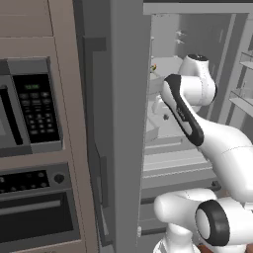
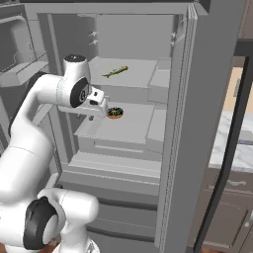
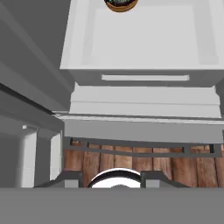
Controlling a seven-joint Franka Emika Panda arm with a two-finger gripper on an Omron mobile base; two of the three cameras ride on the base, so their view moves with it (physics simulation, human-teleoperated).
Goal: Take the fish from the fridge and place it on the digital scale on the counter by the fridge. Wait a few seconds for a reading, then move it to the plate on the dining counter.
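Right base view is showing the fridge point(image 2: 197, 99) standing open, the fish point(image 2: 115, 72) lying on the upper shelf point(image 2: 138, 74), well apart from the gripper point(image 2: 101, 109), which is hovering in front of the shelf below, near a small round donut point(image 2: 115, 113); its jaws are gripping nothing, and how wide they're standing I can't tell

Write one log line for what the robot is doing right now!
stage: reaching toward open fridge | fish: on upper shelf, untouched | tool: in front of fridge, short of round dark item on lower shelf, holding nothing
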